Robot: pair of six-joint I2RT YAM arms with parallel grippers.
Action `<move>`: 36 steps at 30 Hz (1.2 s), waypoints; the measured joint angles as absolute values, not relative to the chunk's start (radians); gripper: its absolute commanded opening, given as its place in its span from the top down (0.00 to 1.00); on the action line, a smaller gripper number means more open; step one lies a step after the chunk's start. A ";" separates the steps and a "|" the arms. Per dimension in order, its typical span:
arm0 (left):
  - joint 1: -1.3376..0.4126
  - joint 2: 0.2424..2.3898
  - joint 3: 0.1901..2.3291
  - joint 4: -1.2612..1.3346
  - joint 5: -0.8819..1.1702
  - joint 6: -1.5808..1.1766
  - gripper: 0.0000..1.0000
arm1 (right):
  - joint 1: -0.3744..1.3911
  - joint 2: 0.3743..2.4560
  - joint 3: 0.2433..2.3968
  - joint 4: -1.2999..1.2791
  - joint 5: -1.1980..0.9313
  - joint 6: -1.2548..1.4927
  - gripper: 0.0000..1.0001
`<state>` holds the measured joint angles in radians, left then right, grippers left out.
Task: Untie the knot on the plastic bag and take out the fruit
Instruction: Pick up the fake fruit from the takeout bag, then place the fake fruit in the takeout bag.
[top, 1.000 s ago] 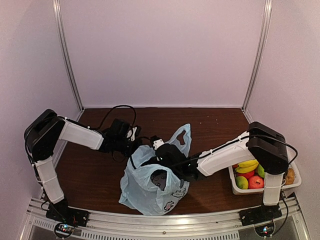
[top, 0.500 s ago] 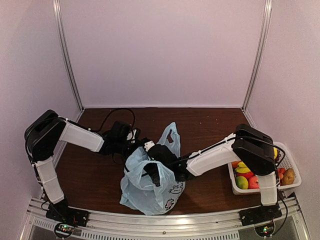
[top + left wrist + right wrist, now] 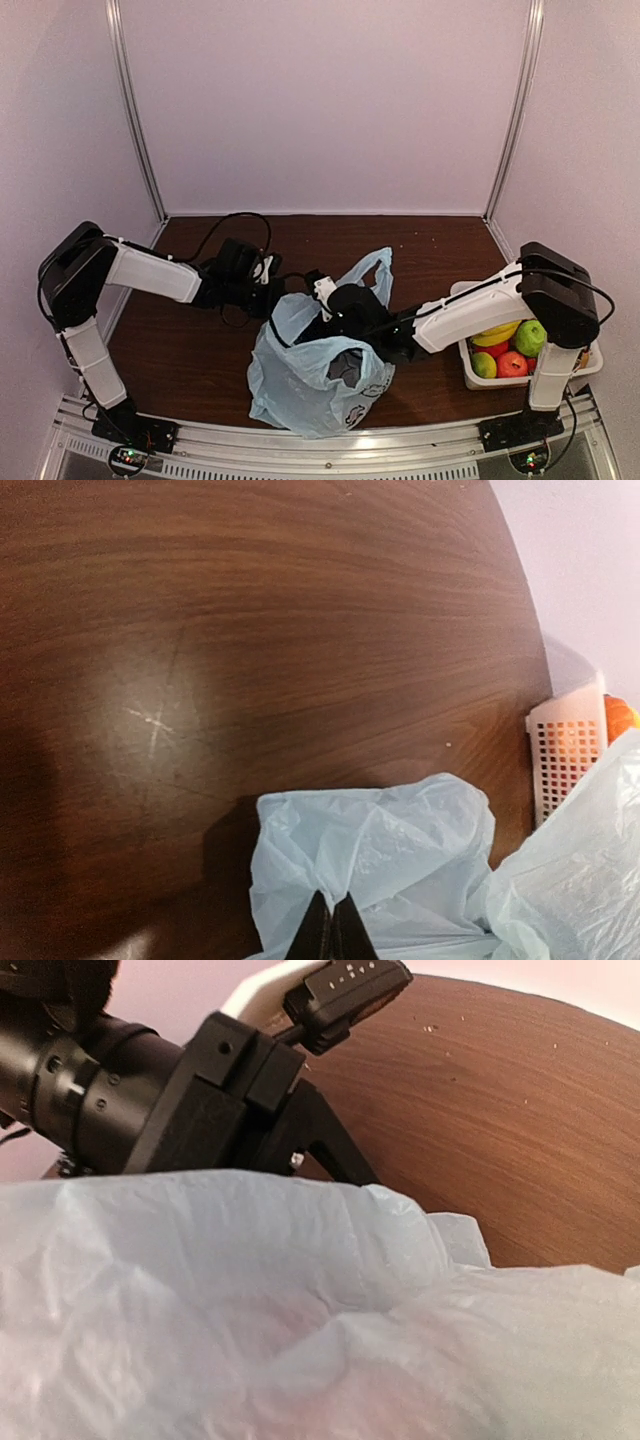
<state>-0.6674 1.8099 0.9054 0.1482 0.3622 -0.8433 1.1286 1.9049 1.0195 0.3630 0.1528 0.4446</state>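
**Top view.** The plastic bag (image 3: 305, 385) sits at lower centre on the table (image 3: 190, 340), with its mouth open upward and one handle ear raised. The left gripper (image 3: 272, 298) meets the bag's left rim. The right gripper (image 3: 335, 310) is at the bag mouth, and the position of its jaws cannot be told. A white mesh basket (image 3: 465, 378) at the right edge contains a banana (image 3: 497, 335) and a green apple (image 3: 530, 336).

**Left wrist view.** The left gripper (image 3: 331, 930) is at bottom centre, jaws together and clamped on a fold of the plastic bag (image 3: 380, 850). The basket (image 3: 565, 745) is at the right edge.

**Right wrist view.** The plastic bag (image 3: 300, 1310) fills the lower half and hides this gripper's own fingers. The left gripper (image 3: 340, 1160) is at upper left, touching the bag's top edge.
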 measured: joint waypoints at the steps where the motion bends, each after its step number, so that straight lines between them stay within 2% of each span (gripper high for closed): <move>1: -0.667 1.796 0.905 0.149 0.373 -0.840 1.00 | 1.129 1.871 0.999 0.373 0.146 0.443 0.59; 12: -0.640 1.713 0.907 0.156 0.465 -0.799 1.00 | 1.137 1.539 0.745 0.393 0.131 0.445 0.58; 20: -0.417 1.713 0.892 0.073 0.327 -0.763 1.00 | 1.135 1.286 0.613 0.300 0.189 0.459 0.57; 21: -0.411 1.713 0.892 0.069 0.323 -0.760 0.96 | 1.134 1.272 0.612 0.289 0.186 0.459 0.57; 22: -0.410 1.713 0.892 0.067 0.324 -0.756 0.84 | 1.134 1.260 0.612 0.280 0.181 0.459 0.57; 25: -0.415 1.711 0.889 0.077 0.359 -0.744 0.41 | 1.134 1.231 0.610 0.264 0.184 0.464 0.56; 29: -0.442 1.653 0.859 0.093 0.410 -0.723 0.09 | 1.134 1.230 0.611 0.252 0.220 0.472 0.56; 30: -0.457 1.624 0.852 0.089 0.420 -0.711 0.03 | 1.133 1.240 0.612 0.251 0.229 0.474 0.56; 36: -0.602 1.387 0.844 0.035 0.443 -0.658 0.02 | 1.124 1.386 0.657 0.252 0.267 0.505 0.57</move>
<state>-0.6018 1.3872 0.8440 0.0345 0.4427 -0.6582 1.1244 1.3857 0.6571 0.2520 0.2672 0.5053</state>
